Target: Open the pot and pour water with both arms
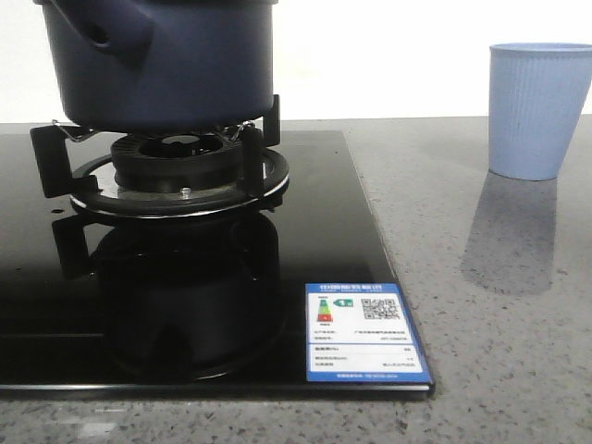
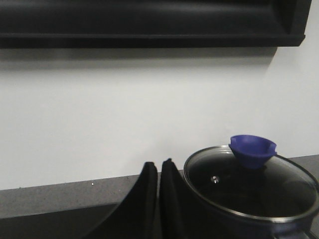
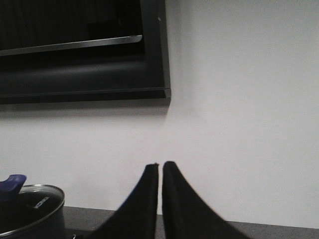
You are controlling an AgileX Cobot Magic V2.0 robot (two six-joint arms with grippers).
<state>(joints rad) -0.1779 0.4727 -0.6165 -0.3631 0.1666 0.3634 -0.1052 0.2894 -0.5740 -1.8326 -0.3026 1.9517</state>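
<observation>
Black and tapering, the left gripper [image 2: 158,167] has its jaws pressed together on nothing, just beside the pot [image 2: 249,199], whose glass lid [image 2: 259,186] with a blue knob [image 2: 252,148] is still on. The right gripper [image 3: 160,168] is likewise closed and empty. The pot sits on the burner [image 1: 180,166], the light blue cup [image 1: 539,109] at its three o'clock on the worktop [image 1: 499,305].

**Surface finishes, stove area**

Pot [image 1: 176,69]: matt dark navy sides. Its lid [image 2: 251,186] is clear glass with a polished metal rim and a smooth blue plastic-looking knob [image 2: 252,149]. Under the pot, burner [image 1: 180,162] looks like matt black cast metal on a shiny ring. Hob [image 1: 185,296]: glossy black glass, mirror reflections, glossy paper label [image 1: 363,333]. Beside the hob, countertop [image 1: 499,314]: speckled grey stone look. Cup [image 1: 539,109]: matt light blue, ribbed.
</observation>
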